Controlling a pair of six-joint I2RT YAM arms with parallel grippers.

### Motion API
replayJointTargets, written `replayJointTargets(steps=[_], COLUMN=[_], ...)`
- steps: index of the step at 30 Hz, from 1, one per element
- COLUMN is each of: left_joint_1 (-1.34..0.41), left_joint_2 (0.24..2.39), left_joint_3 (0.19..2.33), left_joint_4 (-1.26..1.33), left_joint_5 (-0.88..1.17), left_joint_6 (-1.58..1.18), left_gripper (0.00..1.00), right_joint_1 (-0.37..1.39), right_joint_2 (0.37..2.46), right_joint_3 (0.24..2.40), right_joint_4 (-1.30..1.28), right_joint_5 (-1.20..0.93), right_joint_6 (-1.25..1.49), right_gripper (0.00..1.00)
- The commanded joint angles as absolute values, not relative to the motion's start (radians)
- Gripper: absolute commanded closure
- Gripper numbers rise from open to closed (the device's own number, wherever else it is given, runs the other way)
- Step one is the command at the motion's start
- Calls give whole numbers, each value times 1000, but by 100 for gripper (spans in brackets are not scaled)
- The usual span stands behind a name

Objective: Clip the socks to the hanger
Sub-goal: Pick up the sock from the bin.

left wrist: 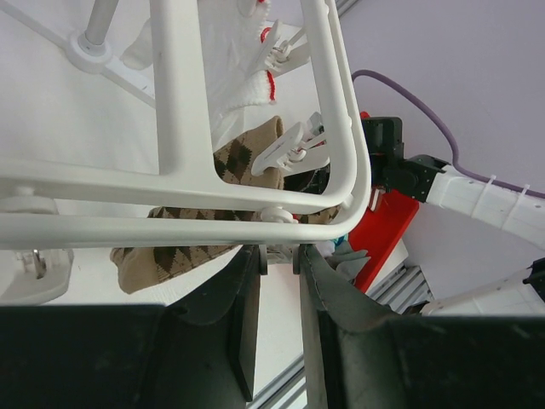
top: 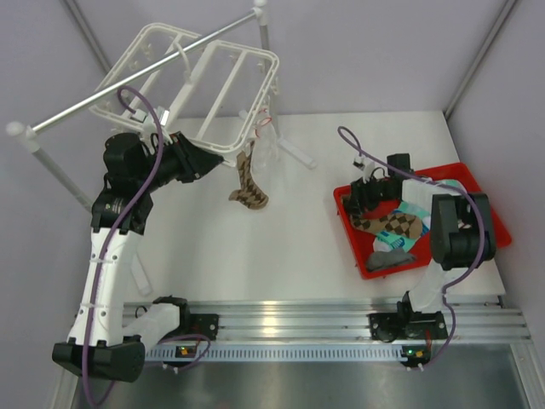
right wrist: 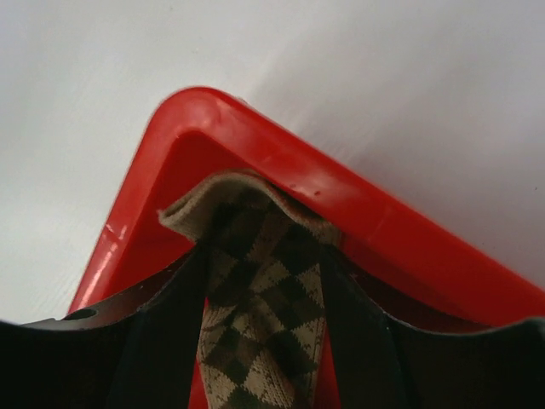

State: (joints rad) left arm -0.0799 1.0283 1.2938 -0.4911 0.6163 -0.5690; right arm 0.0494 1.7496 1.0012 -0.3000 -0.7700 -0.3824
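Note:
The white hanger (top: 183, 64) hangs from the rail at the back left; its frame (left wrist: 170, 183) crosses the left wrist view. One brown-and-tan checkered sock (top: 248, 186) hangs clipped at its near corner and also shows in the left wrist view (left wrist: 243, 158). My left gripper (top: 213, 162) (left wrist: 280, 251) is at that corner, jaws narrowly apart on a small white clip (left wrist: 277, 213), tips partly hidden by the frame. My right gripper (top: 366, 198) (right wrist: 264, 247) is closing on the cuff of a second checkered sock (top: 393, 226) (right wrist: 260, 298) in the red tray's corner.
The red tray (top: 490, 213) (right wrist: 281, 158) at the right also holds a teal-and-white sock (top: 412, 213) and a grey sock (top: 387, 259). A grey metal rail (top: 128, 81) on white posts carries the hanger. White fabric with red trim (left wrist: 247, 81) hangs from other clips.

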Motion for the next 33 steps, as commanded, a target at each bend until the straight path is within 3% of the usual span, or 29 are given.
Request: replayJointTargets(steps=[1,8,11,14,15,21,26,33], left_joint_1=[-77,-77,-77,-77,-77,-77,-77,-77], left_joint_2=[1029,1031,1025,1023,1025,1022,1017,1012], left_joint_3=[1290,1290,1292,1293,1293,1282,1282,1290], left_joint_4=[-446,-443,-446,-451,-448,-439,-437,-440], left_joint_5=[618,617,615,614,615,620,627,641], left_joint_6=[-554,-554,-548,-545,-545,-548,-548,-538], left_gripper=[100,100,100,100,100,100,100,100], right_joint_1=[57,55,58,55,51,8,8,77], right_joint_2=[1749,1700,1680,1671,1660,1591,1478,1355], right_joint_3=[973,962,980,1005,1005,1002,1008,1138], right_joint_4=[-248,-345,-348,-393,-414,-471,-483,-727], right_joint_5=[-689,-562,-508,-457,-454,-581,-722,-799], right_joint_6=[-428,-557,-558,-616,-662,-722,-735,-815], right_gripper=[46,48,55,64,73,100,100,100])
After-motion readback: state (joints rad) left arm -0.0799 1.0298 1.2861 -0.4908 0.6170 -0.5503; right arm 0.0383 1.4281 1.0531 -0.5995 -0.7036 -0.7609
